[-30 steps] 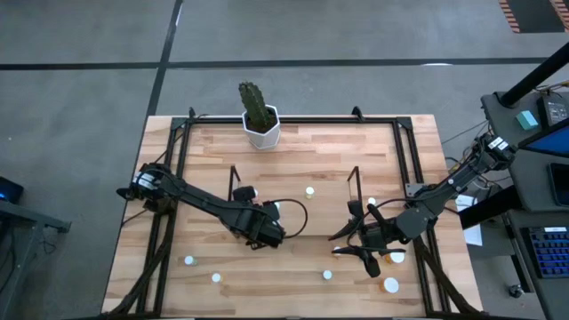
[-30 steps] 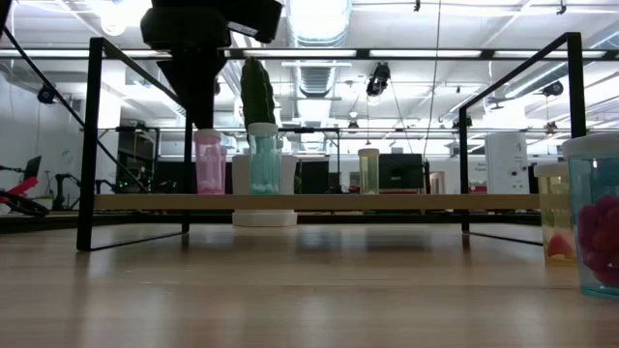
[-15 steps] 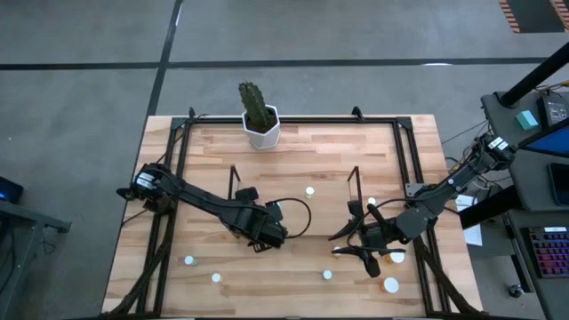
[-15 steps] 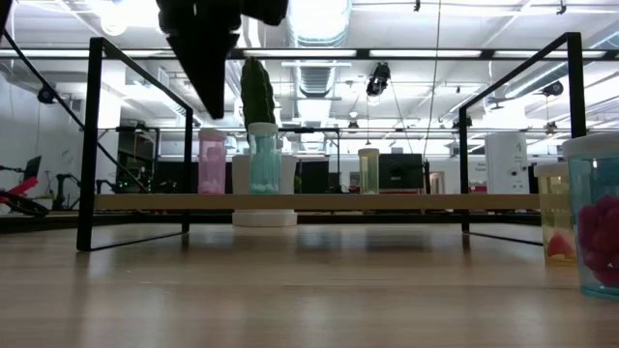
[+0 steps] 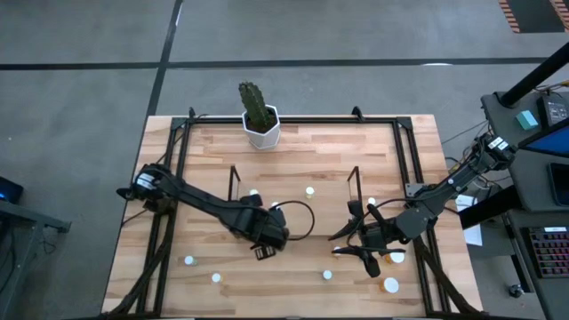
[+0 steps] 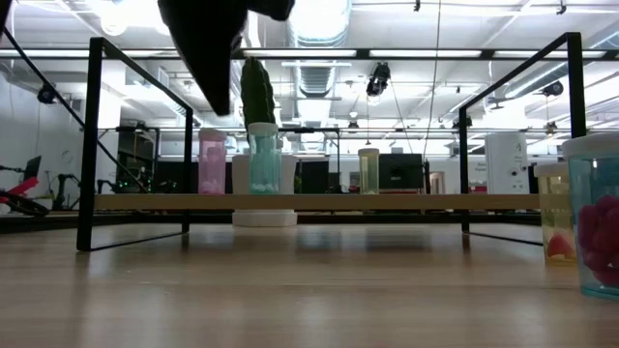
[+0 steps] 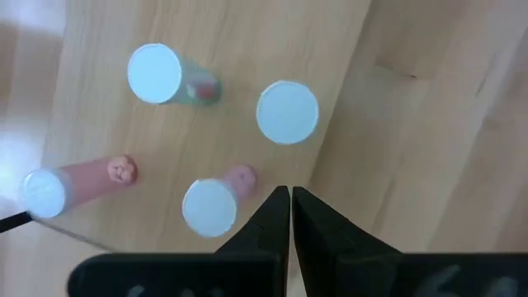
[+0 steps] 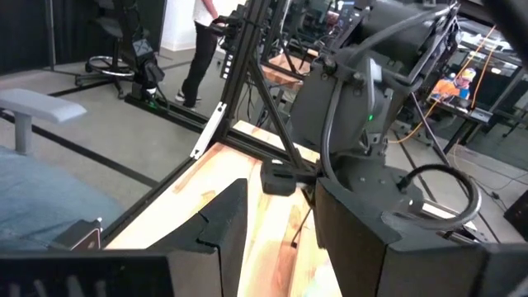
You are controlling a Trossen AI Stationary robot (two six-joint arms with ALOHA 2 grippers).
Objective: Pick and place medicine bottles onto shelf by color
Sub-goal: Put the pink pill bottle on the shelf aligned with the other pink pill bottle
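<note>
Low view: several bottles (image 6: 212, 160) upright on shelf (image 6: 319, 202).

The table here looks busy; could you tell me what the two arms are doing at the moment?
The arms are there to sort small white-capped medicine bottles onto the shelf by color. A pink bottle, a teal one and a yellowish one already stand on it. The left gripper hangs above bottles there with its fingers shut and empty. The right gripper waits over the table's right side, fingers apart, holding nothing. Several bottles are on the table's near part, unsorted.
</note>
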